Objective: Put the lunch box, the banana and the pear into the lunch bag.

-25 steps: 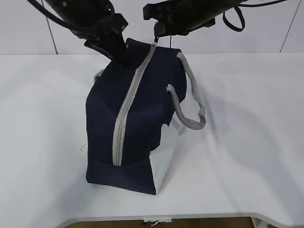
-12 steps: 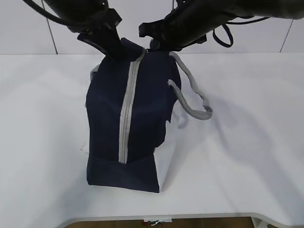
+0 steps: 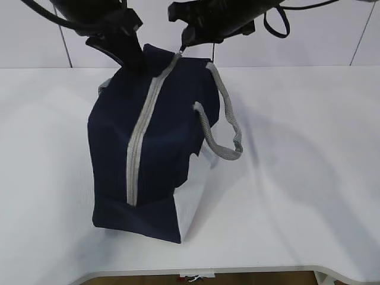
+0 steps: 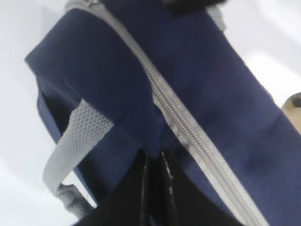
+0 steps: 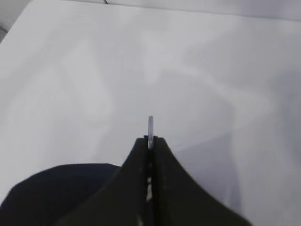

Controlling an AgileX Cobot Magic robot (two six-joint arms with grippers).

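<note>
Lunch bag (image 3: 160,119) zipped shut, both hands pinching its top

The right gripper (image 5: 150,143) is pinched tight on a thin metal ring pull (image 5: 150,128) — probably the zipper's — above the white table (image 5: 94,70); the dark lunch bag (image 5: 51,188) sits near left.

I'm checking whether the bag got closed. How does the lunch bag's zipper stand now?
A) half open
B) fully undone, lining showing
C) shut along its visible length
C: the grey zipper runs shut down the lunch bag; the right gripper pinches its ring pull.
</note>
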